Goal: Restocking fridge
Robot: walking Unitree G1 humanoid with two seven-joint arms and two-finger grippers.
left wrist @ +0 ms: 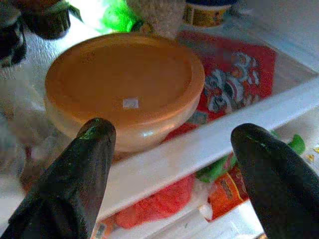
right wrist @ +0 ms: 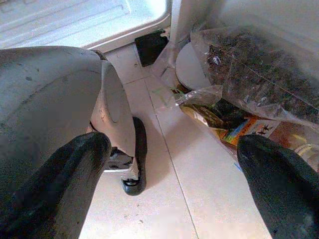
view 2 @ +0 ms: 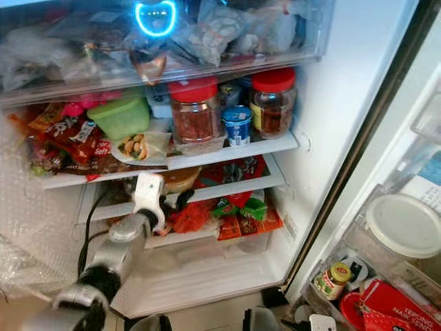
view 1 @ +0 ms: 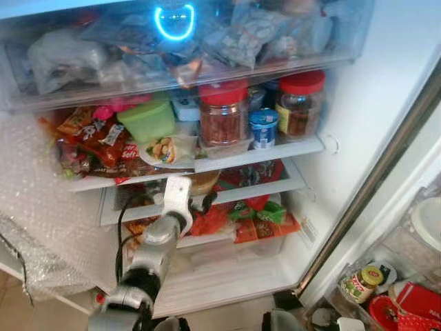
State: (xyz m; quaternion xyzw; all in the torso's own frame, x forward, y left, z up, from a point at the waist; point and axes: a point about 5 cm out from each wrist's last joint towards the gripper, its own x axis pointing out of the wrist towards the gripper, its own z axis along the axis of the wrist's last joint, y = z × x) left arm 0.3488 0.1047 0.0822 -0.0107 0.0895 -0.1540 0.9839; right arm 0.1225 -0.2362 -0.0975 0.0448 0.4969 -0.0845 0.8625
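Note:
The fridge stands open before me. My left arm [view 1: 162,234] reaches into its middle shelf. There my left gripper [left wrist: 173,132] is open, its fingers spread just in front of a round container with an orange lid [left wrist: 124,84] that sits on the shelf, not touching it. The same container [view 1: 203,181] peeks out behind the wrist in the left eye view. A red printed packet [left wrist: 234,74] lies beside it. My right gripper [right wrist: 174,145] hangs open over the tiled floor, holding nothing.
Two red-lidded jars [view 1: 222,110] [view 1: 300,102], a green tub [view 1: 146,121] and snack packets fill the shelf above. Bagged food crowds the top drawer [view 1: 207,48]. Door bins [view 1: 362,283] with jars stand at right, bubble wrap [view 1: 41,207] at left. Food bags [right wrist: 259,74] lie in the door's low bin.

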